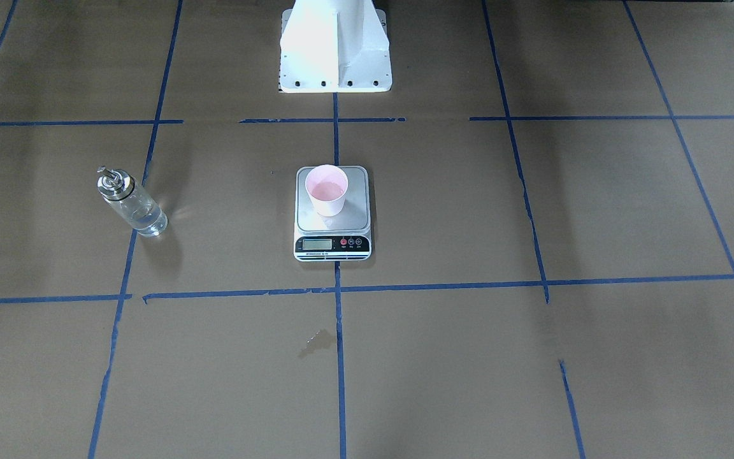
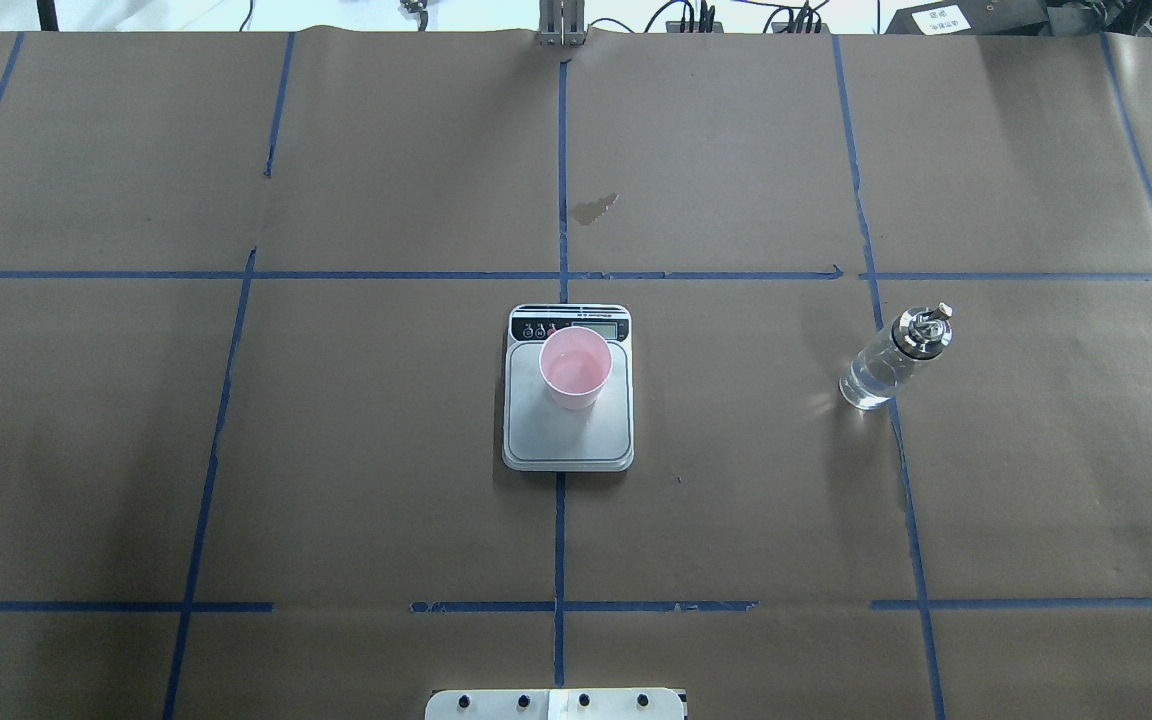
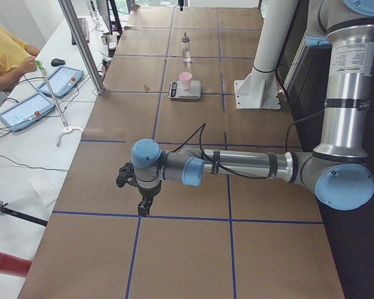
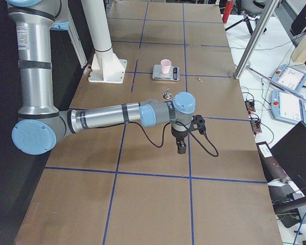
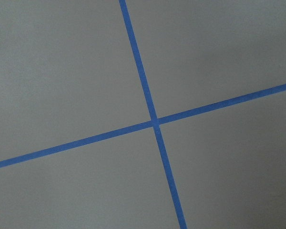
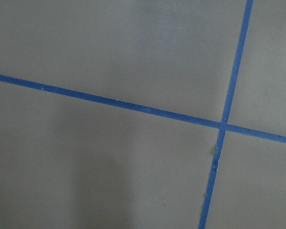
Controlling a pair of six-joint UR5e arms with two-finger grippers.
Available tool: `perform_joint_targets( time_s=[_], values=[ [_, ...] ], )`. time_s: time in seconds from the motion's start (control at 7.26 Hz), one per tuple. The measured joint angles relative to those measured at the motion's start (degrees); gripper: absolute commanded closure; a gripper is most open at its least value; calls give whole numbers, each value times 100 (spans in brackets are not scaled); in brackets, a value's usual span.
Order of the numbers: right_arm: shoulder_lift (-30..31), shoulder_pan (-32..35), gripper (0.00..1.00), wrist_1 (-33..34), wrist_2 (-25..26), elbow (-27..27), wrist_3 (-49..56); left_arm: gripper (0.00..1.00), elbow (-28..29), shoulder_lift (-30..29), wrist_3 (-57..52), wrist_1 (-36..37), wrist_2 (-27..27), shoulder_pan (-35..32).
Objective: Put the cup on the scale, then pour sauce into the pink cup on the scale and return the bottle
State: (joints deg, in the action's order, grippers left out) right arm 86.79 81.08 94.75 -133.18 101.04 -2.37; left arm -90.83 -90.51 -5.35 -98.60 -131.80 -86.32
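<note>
The pale pink cup [image 1: 326,190] stands upright on the scale [image 1: 354,210] at the table's middle, toward the display end of the plate; both also show in the overhead view, cup [image 2: 576,366] on scale [image 2: 566,440]. The glass bottle [image 2: 891,360] with a metal pourer cap stands apart on the robot's right side [image 1: 131,203], clear sauce [image 2: 866,385] in its lower part. My left gripper [image 3: 144,205] hangs over bare table far from them, and so does my right gripper [image 4: 181,148]. I cannot tell whether either is open or shut. Both wrist views show only brown paper and blue tape.
The robot's white base [image 1: 335,51] stands behind the scale. A light patch [image 2: 596,208] marks the paper beyond the scale. Metal posts [image 3: 81,47] and an operators' bench with tablets [image 3: 34,109] run along the table's far edge, with a person in yellow [image 3: 3,56].
</note>
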Motion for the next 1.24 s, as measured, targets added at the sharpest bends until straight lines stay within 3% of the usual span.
perform_joint_targets(
  time_s=[0.14,0.41,0.83,1.24],
  values=[
    [-330,-33,0,567,10,17,-1,0,60,47,14,-11,-7,-7],
    [-442,-98,0,892,3,24,7,0,181,55,55,-6,-60,-179],
    [-237,-192,0,557,17,-334,9,0,122,-26,85,50,-632,-487],
    [-199,-197,0,181,12,-692,16,0,88,25,66,42,-672,-507]
  ],
)
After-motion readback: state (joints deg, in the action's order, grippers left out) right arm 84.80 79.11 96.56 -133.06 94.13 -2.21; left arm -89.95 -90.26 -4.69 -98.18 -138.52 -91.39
